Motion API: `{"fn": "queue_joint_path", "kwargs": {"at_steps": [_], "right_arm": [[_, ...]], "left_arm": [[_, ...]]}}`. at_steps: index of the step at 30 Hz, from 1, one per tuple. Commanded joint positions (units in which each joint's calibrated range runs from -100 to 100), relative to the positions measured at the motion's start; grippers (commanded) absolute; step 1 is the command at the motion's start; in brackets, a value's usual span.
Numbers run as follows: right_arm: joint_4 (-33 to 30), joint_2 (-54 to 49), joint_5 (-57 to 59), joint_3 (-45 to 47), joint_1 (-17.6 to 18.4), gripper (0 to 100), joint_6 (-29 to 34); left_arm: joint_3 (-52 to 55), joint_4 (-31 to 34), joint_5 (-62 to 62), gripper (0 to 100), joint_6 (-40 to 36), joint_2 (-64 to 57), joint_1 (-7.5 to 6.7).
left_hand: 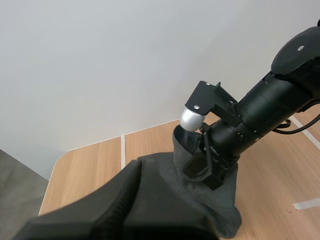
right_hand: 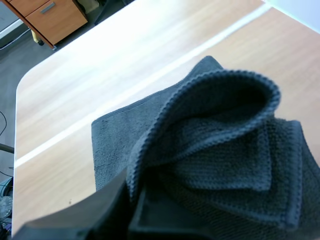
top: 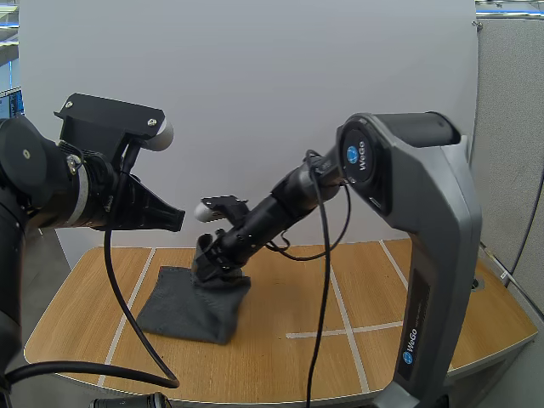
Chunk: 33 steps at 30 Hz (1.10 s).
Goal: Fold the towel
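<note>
A dark grey towel (top: 185,308) lies on the left half of the wooden table (top: 280,365). My right gripper (top: 212,265) is down at the towel's far right edge, shut on a raised fold of cloth. In the right wrist view the towel (right_hand: 220,145) curls up in a loop over the gripper (right_hand: 131,199) that pinches it. The left wrist view shows the right gripper (left_hand: 204,167) holding the lifted fold of the towel (left_hand: 227,212). My left gripper (top: 172,219) hangs above the table's left side, clear of the towel. Its fingers (left_hand: 135,180) lie together as one dark wedge.
White tape lines (top: 340,316) mark out sections on the table. The right arm's large grey base (top: 425,280) stands at the front right. A wooden drawer unit (right_hand: 52,17) stands on the floor past the table edge.
</note>
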Motion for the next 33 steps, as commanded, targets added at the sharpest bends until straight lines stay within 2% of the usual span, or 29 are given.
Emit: {"fn": "queue_joint_path", "kwargs": {"at_steps": [1,7,18,26,29,30,31,32,33], "right_arm": [[1.32,3.87,-3.68,-6.53,3.61,0,1.88],[0.93,9.17,-3.90,-12.87,6.11,0,3.92],[0.93,10.27,-12.14,-13.06,9.34,0,4.30],[0.01,10.32,-14.53,-13.06,10.17,0,4.30],[-0.38,10.32,-13.84,-13.06,10.17,36,4.30],[-0.38,10.32,-13.26,-13.06,10.17,64,4.44],[-0.38,10.32,-13.04,-13.06,10.17,80,5.13],[-0.77,10.08,-12.81,-13.06,10.17,94,5.67],[-1.24,9.59,-12.56,-13.06,10.17,100,5.79]], "left_arm": [[-0.26,0.05,-1.68,0,-3.27,-1.59,0.00],[-0.26,0.05,-3.68,0,-3.40,-4.16,0.00],[-0.26,0.19,-3.21,0,-4.61,-5.68,0.00],[-0.26,-0.10,-1.60,0,-4.61,-5.68,0.00],[-0.26,-0.10,-1.48,0,-4.61,-5.68,0.00],[-0.26,-0.10,-1.48,0,-4.61,-5.68,0.00],[-0.26,-0.10,-1.48,0,-4.61,-5.68,0.00],[-0.26,-0.10,-1.48,0,-4.61,-5.68,0.00],[-0.26,-0.10,-1.48,0,-4.61,-5.68,0.00]]}}
